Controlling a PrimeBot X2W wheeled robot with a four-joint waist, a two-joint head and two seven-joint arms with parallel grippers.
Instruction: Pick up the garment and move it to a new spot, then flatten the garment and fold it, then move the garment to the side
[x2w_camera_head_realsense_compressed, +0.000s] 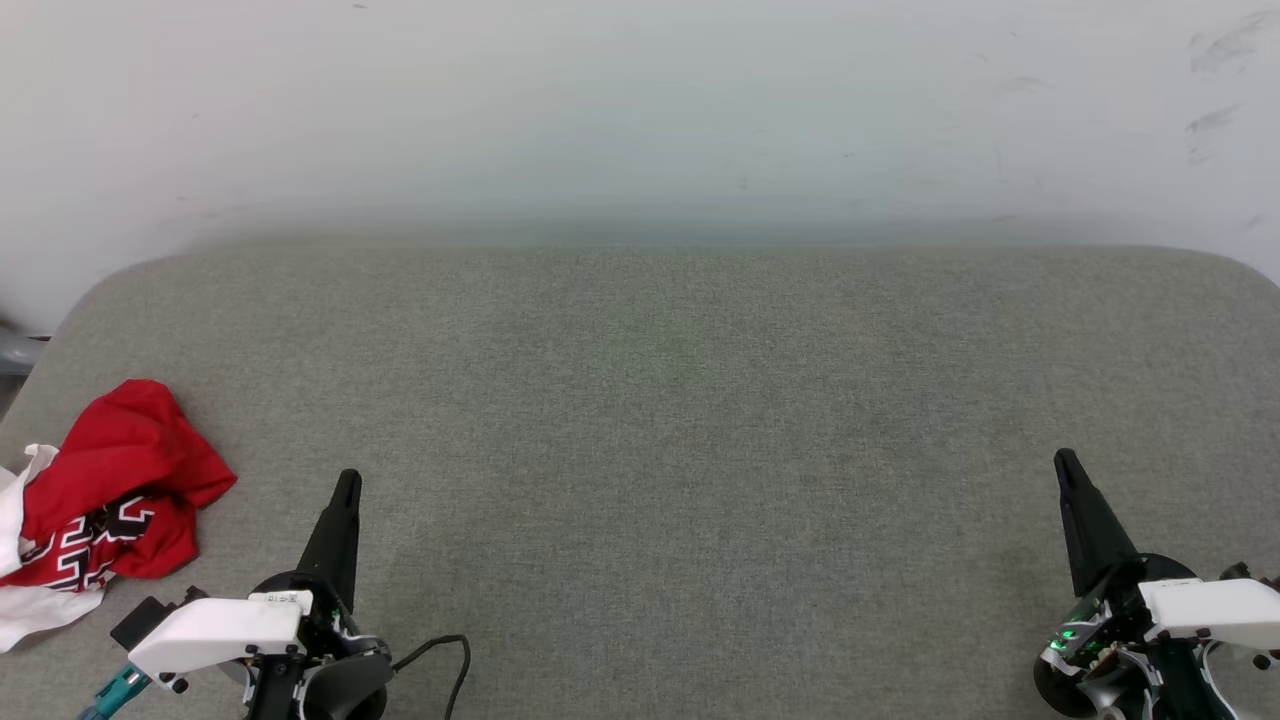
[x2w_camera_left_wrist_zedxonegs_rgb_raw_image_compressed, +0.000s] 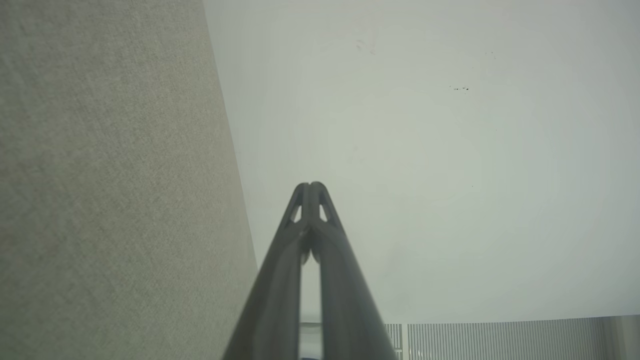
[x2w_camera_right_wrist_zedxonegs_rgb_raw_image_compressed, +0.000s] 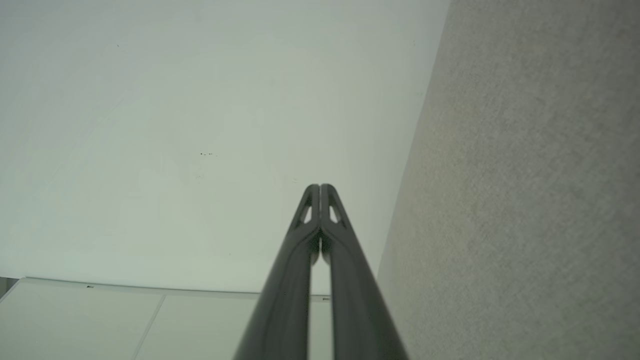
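matt woven grey table cover (x2w_camera_head_realsense_compressed: 660, 400) – soft cloth garment (x2w_camera_head_realsense_compressed: 110, 490)

Nothing here reads as a whole word or number. The crumpled garment (x2w_camera_head_realsense_compressed: 110, 480) shows pieces of black lettering (x2w_camera_head_realsense_compressed: 90, 550) with white outlines on its red cloth, yet the folds break the strokes so that no single letter or numeral can be told. A small white label (x2w_camera_head_realsense_compressed: 283, 599) with dark print sits on the wrist housing behind the left pincer (x2w_camera_head_realsense_compressed: 347, 482), too small to read, and the dark specks (x2w_camera_left_wrist_zedxonegs_rgb_raw_image_compressed: 460, 88) on the pale wall (x2w_camera_left_wrist_zedxonegs_rgb_raw_image_compressed: 450, 200) are marks, not writing.
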